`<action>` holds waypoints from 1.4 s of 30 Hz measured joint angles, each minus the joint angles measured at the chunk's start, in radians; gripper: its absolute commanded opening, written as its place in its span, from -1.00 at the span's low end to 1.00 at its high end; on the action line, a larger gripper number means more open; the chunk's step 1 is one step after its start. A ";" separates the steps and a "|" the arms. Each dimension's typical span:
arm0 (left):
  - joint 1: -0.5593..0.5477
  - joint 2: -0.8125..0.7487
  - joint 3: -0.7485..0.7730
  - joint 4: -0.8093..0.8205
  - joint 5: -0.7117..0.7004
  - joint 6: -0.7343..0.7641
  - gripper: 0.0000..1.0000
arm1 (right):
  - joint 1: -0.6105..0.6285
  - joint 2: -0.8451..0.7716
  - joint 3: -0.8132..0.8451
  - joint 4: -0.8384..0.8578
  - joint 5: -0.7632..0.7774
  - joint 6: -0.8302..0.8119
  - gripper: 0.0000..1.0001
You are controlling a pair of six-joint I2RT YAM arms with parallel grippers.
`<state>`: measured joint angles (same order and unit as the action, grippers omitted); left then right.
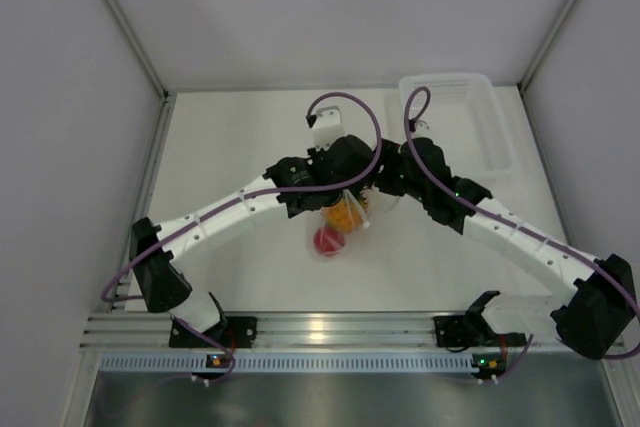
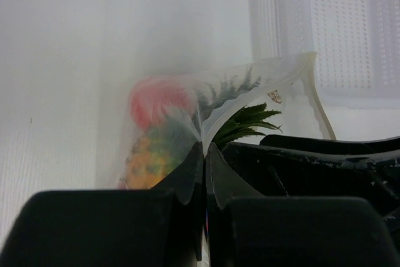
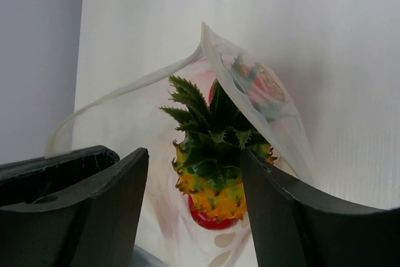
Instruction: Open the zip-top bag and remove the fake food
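The zip-top bag (image 1: 352, 219) hangs open-mouthed between my two grippers above the table. My left gripper (image 1: 335, 195) is shut on one lip of the bag (image 2: 240, 85); its jaws meet on the plastic (image 2: 205, 149). My right gripper (image 3: 194, 154) is open at the bag's mouth, its fingers (image 3: 275, 189) on either side of the toy pineapple (image 3: 215, 167) and apart from it. The pineapple's green crown points at that camera, with a red fruit (image 3: 209, 217) beneath it. In the top view the pineapple (image 1: 345, 211) and a red fruit (image 1: 328, 241) show inside the bag.
The rigid translucent bin (image 1: 455, 117) stands at the back right of the white table and also shows in the left wrist view (image 2: 337, 29). Grey walls close in on the left, back and right. The arms' bases sit on the rail at the near edge.
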<state>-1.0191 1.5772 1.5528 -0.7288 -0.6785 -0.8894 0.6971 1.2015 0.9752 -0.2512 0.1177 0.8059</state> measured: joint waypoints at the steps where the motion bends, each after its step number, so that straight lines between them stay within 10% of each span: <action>1: -0.002 0.000 -0.002 0.005 0.002 0.000 -1.00 | 0.002 0.004 -0.002 0.004 0.010 0.009 0.25; 19: -0.005 -0.007 -0.048 0.089 0.085 -0.010 -1.00 | 0.008 0.200 -0.002 0.051 0.172 0.097 0.25; 24: -0.005 -0.028 -0.074 0.103 0.098 -0.010 -1.00 | 0.008 0.207 -0.007 0.121 0.185 0.110 -0.03; 31: -0.003 -0.056 -0.094 0.107 0.102 0.001 -1.00 | 0.008 0.239 -0.006 0.156 0.199 0.097 -0.97; 42: 0.071 -0.066 -0.152 0.124 0.092 0.014 -1.00 | 0.068 0.144 -0.032 0.170 0.245 -0.098 -1.00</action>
<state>-0.9482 1.5116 1.4010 -0.6048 -0.5869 -0.8757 0.7654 1.3453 0.9436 -0.0811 0.3630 0.7074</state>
